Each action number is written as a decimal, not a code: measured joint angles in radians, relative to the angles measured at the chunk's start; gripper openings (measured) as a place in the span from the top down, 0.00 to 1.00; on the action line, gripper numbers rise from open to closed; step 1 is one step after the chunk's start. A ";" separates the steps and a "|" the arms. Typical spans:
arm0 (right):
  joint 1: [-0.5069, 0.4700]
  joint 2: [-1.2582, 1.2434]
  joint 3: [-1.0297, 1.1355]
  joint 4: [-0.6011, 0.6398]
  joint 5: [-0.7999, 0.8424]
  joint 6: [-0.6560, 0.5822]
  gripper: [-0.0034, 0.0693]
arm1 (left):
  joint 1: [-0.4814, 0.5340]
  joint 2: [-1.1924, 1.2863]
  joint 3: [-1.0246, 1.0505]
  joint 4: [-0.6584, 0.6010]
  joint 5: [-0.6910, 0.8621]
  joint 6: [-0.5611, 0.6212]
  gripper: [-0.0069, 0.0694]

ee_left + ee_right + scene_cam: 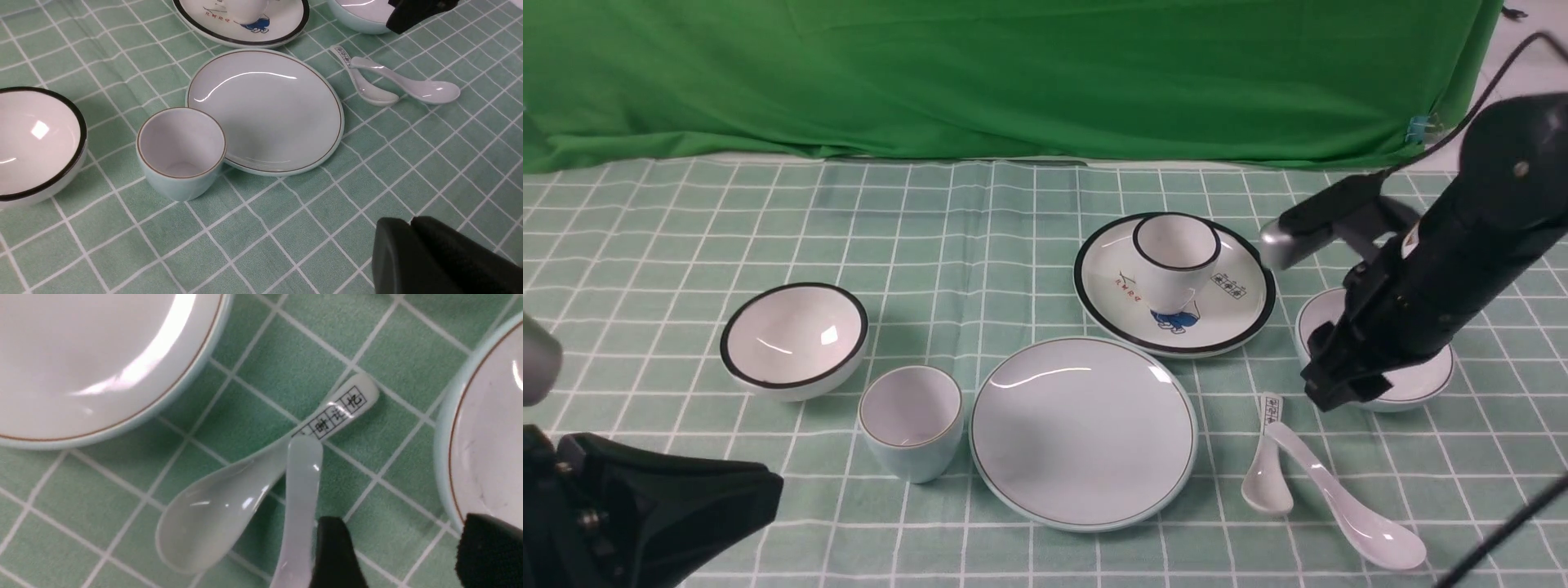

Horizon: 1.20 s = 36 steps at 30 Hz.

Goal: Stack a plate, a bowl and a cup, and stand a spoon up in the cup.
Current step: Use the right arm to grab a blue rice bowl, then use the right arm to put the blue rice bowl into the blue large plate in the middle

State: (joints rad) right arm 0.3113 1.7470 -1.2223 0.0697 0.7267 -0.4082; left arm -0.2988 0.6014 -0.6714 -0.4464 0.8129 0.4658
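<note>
The plate (pixel 1083 433) lies front centre, with the pale blue cup (pixel 911 420) upright and touching its left edge. The bowl (pixel 1421 385) sits at the right, half hidden by my right arm. The plain spoon (pixel 1339 498) lies in front of the bowl, its handle crossing the marked spoon. My right gripper (pixel 1339 394) is open over the bowl's (pixel 482 437) near-left rim. One finger (pixel 490 551) is over the bowl's inside, the other beside the plain spoon's handle (pixel 300 498). My left gripper (pixel 410 222) is shut and empty, raised at the front left.
A shorter spoon with printed marks (pixel 1266 474) lies under the plain spoon's handle. A black-rimmed plate with a blue picture (pixel 1233 314) holds a black-rimmed white cup (pixel 1174 257) behind the plain plate. A black-rimmed bowl (pixel 795 339) sits at the left. A green backdrop hangs behind.
</note>
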 joint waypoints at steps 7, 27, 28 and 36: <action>-0.033 0.104 0.000 -0.002 -0.097 -0.034 0.36 | 0.000 0.000 0.000 0.004 0.019 0.000 0.89; 0.063 0.004 -0.003 -0.111 -0.055 0.056 0.85 | 0.000 0.000 0.000 0.017 0.080 0.000 0.89; 0.107 -0.030 -0.003 -0.109 -0.048 0.080 0.85 | 0.000 0.000 0.000 0.023 0.077 0.000 0.89; 0.446 -0.095 -0.008 -0.079 -0.071 0.128 0.85 | 0.000 0.000 0.000 0.026 0.075 0.000 0.89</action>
State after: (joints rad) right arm 0.7570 1.6524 -1.2298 -0.0095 0.6557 -0.2800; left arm -0.2988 0.6014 -0.6714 -0.4207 0.8880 0.4658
